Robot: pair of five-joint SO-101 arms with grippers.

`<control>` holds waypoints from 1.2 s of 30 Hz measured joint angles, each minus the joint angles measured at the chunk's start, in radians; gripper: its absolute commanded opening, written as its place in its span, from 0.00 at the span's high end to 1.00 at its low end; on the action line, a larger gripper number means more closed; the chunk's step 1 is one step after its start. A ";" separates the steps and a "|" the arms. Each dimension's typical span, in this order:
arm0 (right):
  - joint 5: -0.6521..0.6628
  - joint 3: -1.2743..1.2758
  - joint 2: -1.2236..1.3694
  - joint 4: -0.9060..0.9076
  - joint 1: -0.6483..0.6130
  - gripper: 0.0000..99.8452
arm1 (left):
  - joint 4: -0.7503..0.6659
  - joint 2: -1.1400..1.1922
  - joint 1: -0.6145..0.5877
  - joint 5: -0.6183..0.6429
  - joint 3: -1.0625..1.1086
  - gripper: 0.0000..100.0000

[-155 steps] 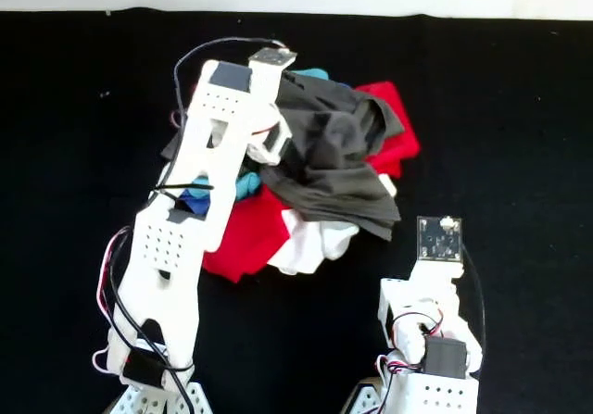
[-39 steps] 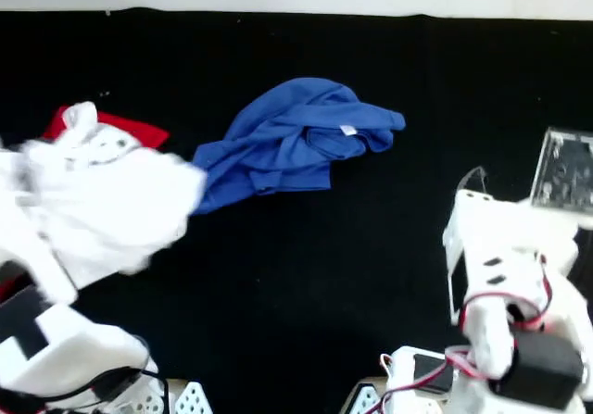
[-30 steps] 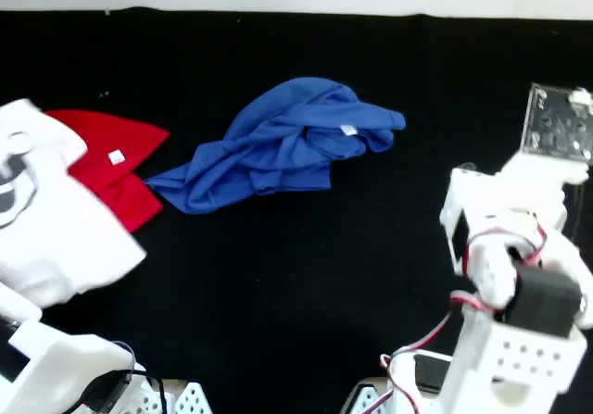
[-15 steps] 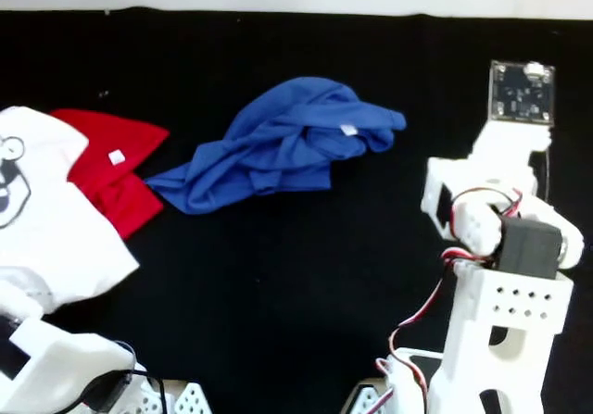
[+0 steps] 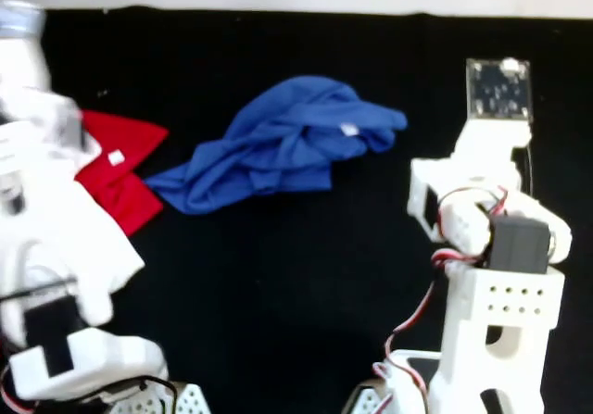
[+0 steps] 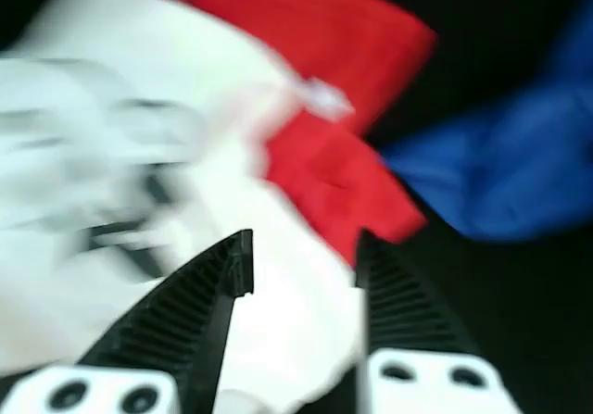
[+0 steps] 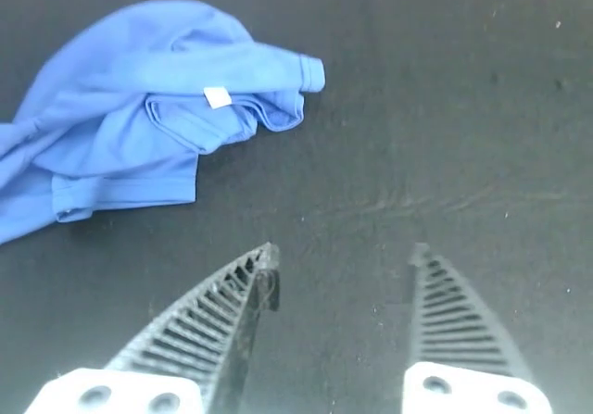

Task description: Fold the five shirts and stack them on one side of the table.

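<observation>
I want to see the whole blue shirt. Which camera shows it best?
The high view: the blue shirt lies whole and crumpled there. The right wrist view cuts off one end; the left wrist view catches a blurred corner.

Left arm (image 5: 74, 358) — at the left edge of the high view, blurred, extended forward from its base.
Left gripper (image 6: 306, 247): ribbed fingers apart, angled downward.
Right arm (image 5: 500, 284) — upright on the right side, elbow bent, wrist pointing forward.
Right gripper (image 7: 345, 252): fingers spread wide, tilted downward.
</observation>
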 measured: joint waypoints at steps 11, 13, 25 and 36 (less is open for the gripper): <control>0.000 0.054 0.002 0.000 0.000 0.83 | -0.318 0.370 -0.035 0.003 0.288 0.95; 0.000 0.054 0.005 0.000 0.002 0.78 | -0.321 0.420 -0.103 0.006 0.241 0.95; 0.000 0.051 0.284 -0.072 -0.012 0.73 | -0.123 0.601 -0.483 0.005 -0.278 0.95; 0.000 -0.241 0.364 -0.002 -0.020 0.73 | 0.244 0.611 -0.247 0.003 -0.606 0.95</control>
